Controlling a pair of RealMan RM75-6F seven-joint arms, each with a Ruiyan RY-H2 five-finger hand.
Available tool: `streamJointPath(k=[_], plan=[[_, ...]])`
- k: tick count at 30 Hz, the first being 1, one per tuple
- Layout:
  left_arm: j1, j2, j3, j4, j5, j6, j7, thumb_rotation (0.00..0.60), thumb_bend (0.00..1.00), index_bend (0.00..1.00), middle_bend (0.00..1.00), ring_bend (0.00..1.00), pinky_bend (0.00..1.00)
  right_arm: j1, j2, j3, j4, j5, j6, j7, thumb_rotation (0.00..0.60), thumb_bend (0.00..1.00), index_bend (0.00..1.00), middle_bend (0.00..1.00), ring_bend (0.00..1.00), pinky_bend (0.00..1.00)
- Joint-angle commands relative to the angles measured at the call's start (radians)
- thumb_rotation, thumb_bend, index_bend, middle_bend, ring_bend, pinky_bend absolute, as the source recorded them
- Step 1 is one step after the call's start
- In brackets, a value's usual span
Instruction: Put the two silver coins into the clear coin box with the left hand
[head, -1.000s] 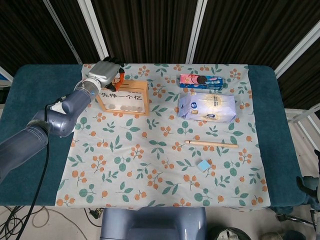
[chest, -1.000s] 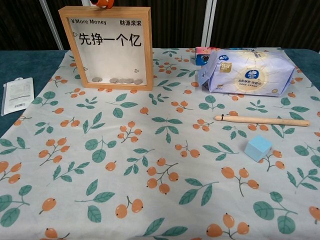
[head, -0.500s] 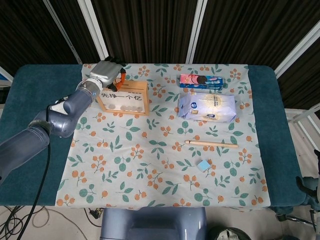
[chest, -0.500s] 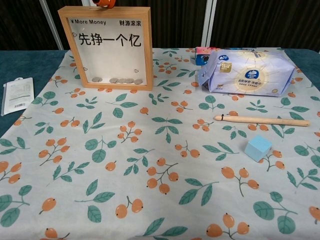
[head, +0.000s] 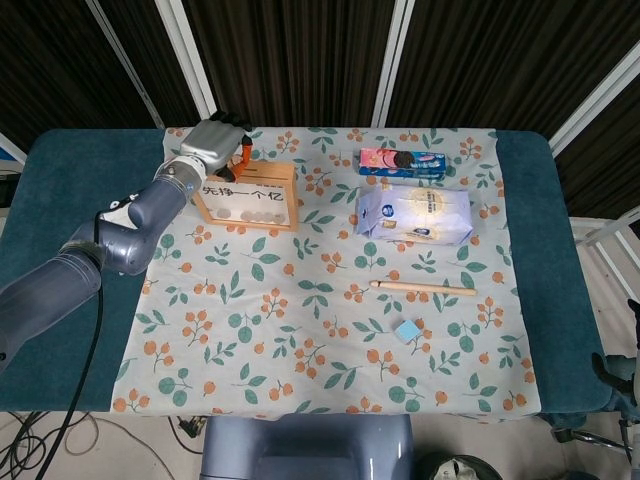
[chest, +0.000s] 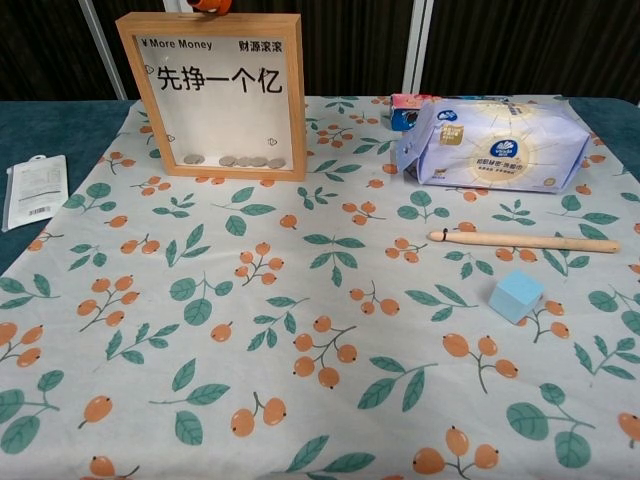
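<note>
At the far left of the table, which wears a leaf-and-berry cloth, the robot's left arm reaches forward so that its left hand hangs directly above the top edge of the clear coin box. The box is a wooden frame with a see-through front, standing upright, its long top edge running left to right across the table. The hand sits over the left end of that edge, fingers curled downward, an orange fingertip just touching or nearly touching the frame. I cannot tell whether a coin is pinched there; the fingers hide it. Several silver coins lie in a row along the bottom inside the box. No loose coins show on the cloth. The slot, judging by the hand's position, lies straight below the fingertips, so the next move looks like a small downward release. The right hand is partly in sight at the right edge of the head view.
</note>
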Motion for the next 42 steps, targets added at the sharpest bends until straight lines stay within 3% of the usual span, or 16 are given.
streamJointPath(k=[1,42], plan=[[-0.001,-0.001,0.003,-0.001,-0.005,0.002,0.005,0.600,0.47,0.53,0.12,0.00,0.00,0.000,0.001,0.000,-0.002,0.002,-0.001,-0.001,0.600,0.37,0.12,0.08,0.02,0.00],[-0.011,0.014,0.006,-0.035,-0.030,0.034,0.045,0.600,0.39,0.50,0.11,0.00,0.00,0.001,-0.001,0.001,-0.003,0.002,0.001,-0.004,0.600,0.37,0.12,0.08,0.03,0.00]])
